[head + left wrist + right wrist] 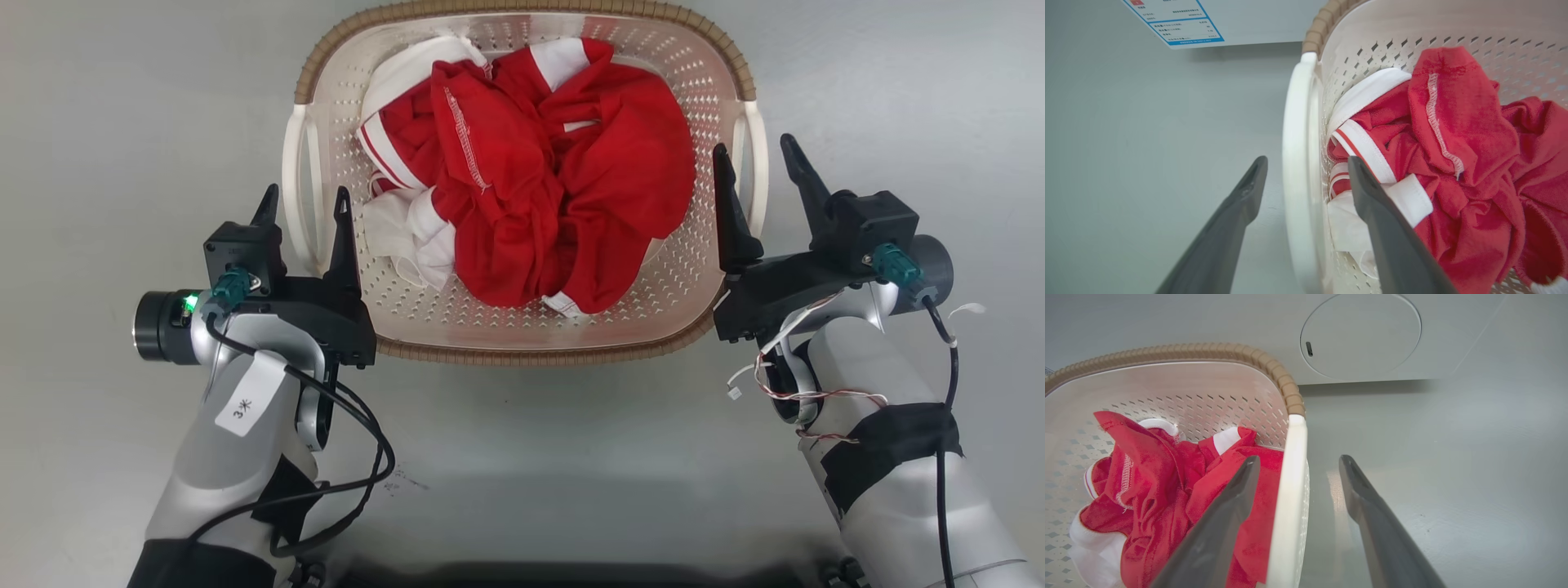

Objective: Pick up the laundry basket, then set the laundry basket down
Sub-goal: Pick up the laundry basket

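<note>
Laundry basket (522, 353), holding red clothes (563, 180), on the grey floor (122, 122). Left gripper (305, 196) and right gripper (753, 145) gape astride left handle (1294, 163) and right handle (1290, 490), unclamped. Risk: uneven closure tilts the lift.

The laundry basket (702, 98) is smooth, perforated plastic with a woven-look rim; the clothes (571, 188) are matt red cloth.

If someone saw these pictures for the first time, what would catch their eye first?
A heap of red and white clothes lies in the cream laundry basket at the upper middle of the head view. On either side, the open left end effector and right end effector each straddle one of its white handles, one finger inside the basket, one outside.
</note>
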You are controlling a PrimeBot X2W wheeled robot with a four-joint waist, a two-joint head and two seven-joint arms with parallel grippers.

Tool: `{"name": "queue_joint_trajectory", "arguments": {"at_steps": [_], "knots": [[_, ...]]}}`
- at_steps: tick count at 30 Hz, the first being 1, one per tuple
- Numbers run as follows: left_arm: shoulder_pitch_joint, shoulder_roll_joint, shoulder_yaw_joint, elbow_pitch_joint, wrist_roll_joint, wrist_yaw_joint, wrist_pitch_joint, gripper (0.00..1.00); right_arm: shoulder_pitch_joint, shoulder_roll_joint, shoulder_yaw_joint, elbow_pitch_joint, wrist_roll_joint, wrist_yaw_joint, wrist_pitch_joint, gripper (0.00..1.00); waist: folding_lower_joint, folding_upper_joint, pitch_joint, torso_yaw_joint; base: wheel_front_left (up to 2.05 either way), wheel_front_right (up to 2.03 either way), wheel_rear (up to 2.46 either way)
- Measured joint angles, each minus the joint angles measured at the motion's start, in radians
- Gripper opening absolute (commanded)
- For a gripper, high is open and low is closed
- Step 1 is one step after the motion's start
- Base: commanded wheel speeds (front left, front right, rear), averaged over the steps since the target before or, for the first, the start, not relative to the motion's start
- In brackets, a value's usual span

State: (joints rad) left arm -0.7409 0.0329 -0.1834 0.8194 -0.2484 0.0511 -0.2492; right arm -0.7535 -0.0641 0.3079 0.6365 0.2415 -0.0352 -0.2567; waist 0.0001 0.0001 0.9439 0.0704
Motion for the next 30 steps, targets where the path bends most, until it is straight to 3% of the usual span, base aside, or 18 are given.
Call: {"name": "queue_joint_trajectory", "arguments": {"at_steps": [14,15,17,18,19,20,21,22,23,24,30], "knots": [[-0.065,-0.003,-0.001,0.107,-0.032,-0.034,0.000,1.00,-0.019,-0.002,0.088,0.066,0.070,-0.019,0.000,1.00,0.0000,-0.0001,0.034,0.020,0.00,0.00,0.00],[-0.072,-0.004,-0.001,0.115,-0.041,-0.035,0.000,1.00,-0.022,-0.002,0.093,0.072,0.074,-0.022,0.000,0.96,-0.0001,-0.0002,0.034,0.021,0.00,0.00,0.00],[-0.078,-0.004,-0.005,0.128,-0.046,-0.044,0.000,1.00,-0.030,-0.002,0.100,0.081,0.080,-0.027,0.000,0.69,0.0000,-0.0002,0.036,0.022,0.00,0.00,0.00],[-0.080,-0.004,-0.009,0.137,-0.046,-0.047,0.000,1.00,-0.035,-0.002,0.103,0.084,0.088,-0.032,0.000,0.51,0.0000,-0.0001,0.036,0.022,0.00,0.00,0.00],[-0.081,-0.004,-0.012,0.144,-0.047,-0.052,0.000,0.98,-0.039,-0.005,0.105,0.085,0.092,-0.035,0.000,0.43,-0.0001,-0.0001,0.037,0.022,0.00,0.00,0.00],[-0.083,-0.005,-0.013,0.150,-0.049,-0.053,0.000,0.62,-0.042,-0.007,0.108,0.089,0.094,-0.035,0.000,0.39,0.0000,-0.0001,0.038,0.022,0.00,0.00,0.00],[-0.088,-0.005,-0.018,0.156,-0.053,-0.060,0.000,0.44,-0.044,-0.008,0.113,0.091,0.095,-0.037,0.000,0.32,-0.0001,-0.0002,0.039,0.021,0.00,0.00,0.00],[-0.094,-0.005,-0.025,0.161,-0.059,-0.061,0.000,0.26,-0.048,-0.007,0.119,0.093,0.098,-0.040,0.000,0.32,-0.0001,-0.0002,0.039,0.021,0.00,0.00,0.00],[-0.100,-0.005,-0.033,0.165,-0.063,-0.062,0.000,0.01,-0.053,-0.007,0.125,0.097,0.103,-0.041,0.000,0.10,-0.0001,-0.0002,0.039,0.020,0.00,0.00,0.00],[-0.102,-0.005,-0.040,0.169,-0.067,-0.065,-0.001,0.00,-0.057,-0.007,0.128,0.100,0.106,-0.044,0.000,0.00,0.0000,-0.0001,0.040,0.018,0.00,0.00,0.00],[-0.102,-0.003,-0.068,0.184,-0.110,-0.070,-0.005,0.00,-0.072,-0.004,0.139,0.129,0.137,-0.054,0.000,0.00,-0.0002,-0.0002,0.033,0.010,0.00,0.00,0.00]]}}
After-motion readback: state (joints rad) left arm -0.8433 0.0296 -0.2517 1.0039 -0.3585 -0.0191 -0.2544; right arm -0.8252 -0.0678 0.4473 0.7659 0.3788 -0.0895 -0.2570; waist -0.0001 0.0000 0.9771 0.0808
